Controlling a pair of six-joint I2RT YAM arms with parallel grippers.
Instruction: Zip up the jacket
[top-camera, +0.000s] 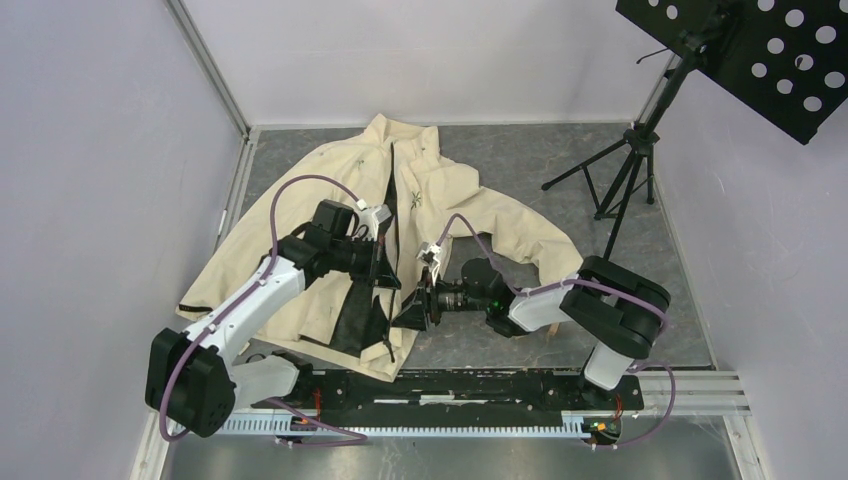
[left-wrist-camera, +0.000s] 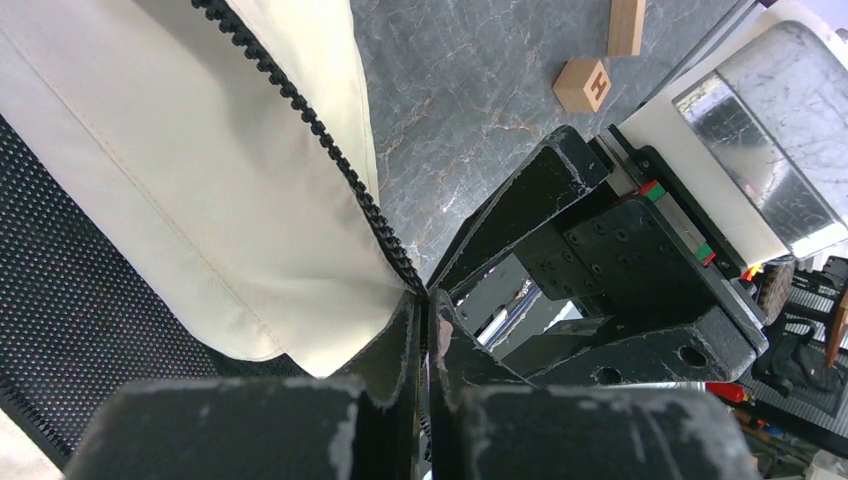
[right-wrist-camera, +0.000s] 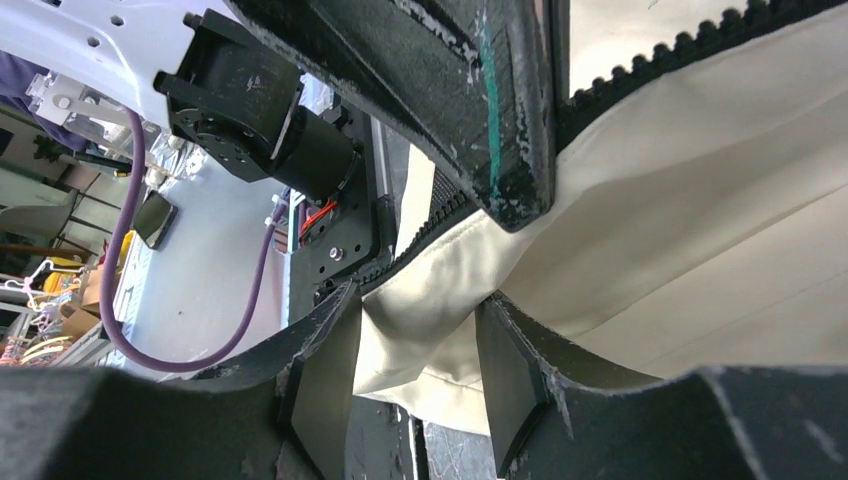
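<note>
The cream jacket (top-camera: 450, 190) lies spread open on the grey table, its black lining (left-wrist-camera: 70, 300) showing at the lower front. My left gripper (top-camera: 388, 275) (left-wrist-camera: 427, 310) is shut on the jacket's front edge, right where the dark zipper teeth (left-wrist-camera: 320, 140) run down into its jaws. My right gripper (top-camera: 412, 312) (right-wrist-camera: 420, 300) faces it from the right. Its fingers (right-wrist-camera: 320, 370) stand apart with a lower corner of the jacket (right-wrist-camera: 650, 200) hanging loosely between them. A second row of zipper teeth (right-wrist-camera: 690, 45) crosses the top right of the right wrist view.
A music stand tripod (top-camera: 630, 165) with a perforated black panel (top-camera: 760, 50) stands at the back right. Two wooden blocks (left-wrist-camera: 583, 83) lie on the table near the right arm. The metal rail (top-camera: 450, 400) runs along the near edge. Walls close in the left and back.
</note>
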